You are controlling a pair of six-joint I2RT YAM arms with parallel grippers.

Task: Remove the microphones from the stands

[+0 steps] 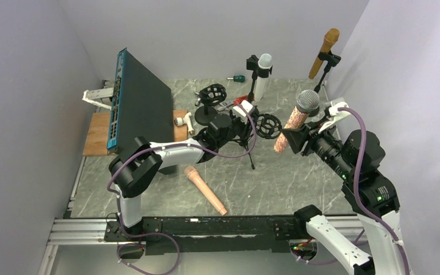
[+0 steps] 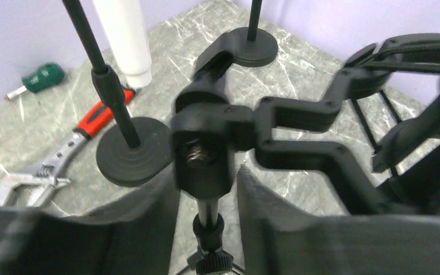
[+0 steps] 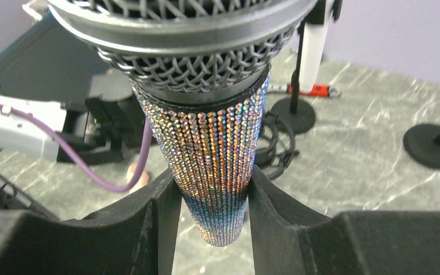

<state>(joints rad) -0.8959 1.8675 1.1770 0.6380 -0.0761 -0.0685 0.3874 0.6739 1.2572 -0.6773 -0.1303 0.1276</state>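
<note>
Microphone (image 1: 295,121): glittery handle and wire-mesh head, held above the worktop (image 1: 298,189) toward its right edge, tilted with the head uppermost, apart from the stand (image 2: 203,146).
Right pincer (image 3: 212,192): closed on the microphone's lower handle, one finger on each side.
Left pincer (image 2: 206,189): narrow, its fingers flanking the stand's swivel block; whether they press on it cannot be told.
Stand: black, mid-worktop; its clip (image 2: 412,80) reaches toward the right edge.
Far edge: white microphone (image 1: 263,69) upright on its own stand; gold microphone (image 1: 324,52) at the far right corner.
Lying flat: pink microphone (image 1: 205,190) toward the near edge; red-handled wrench (image 2: 34,177) and green screwdriver (image 2: 37,80) toward the far edge.
</note>
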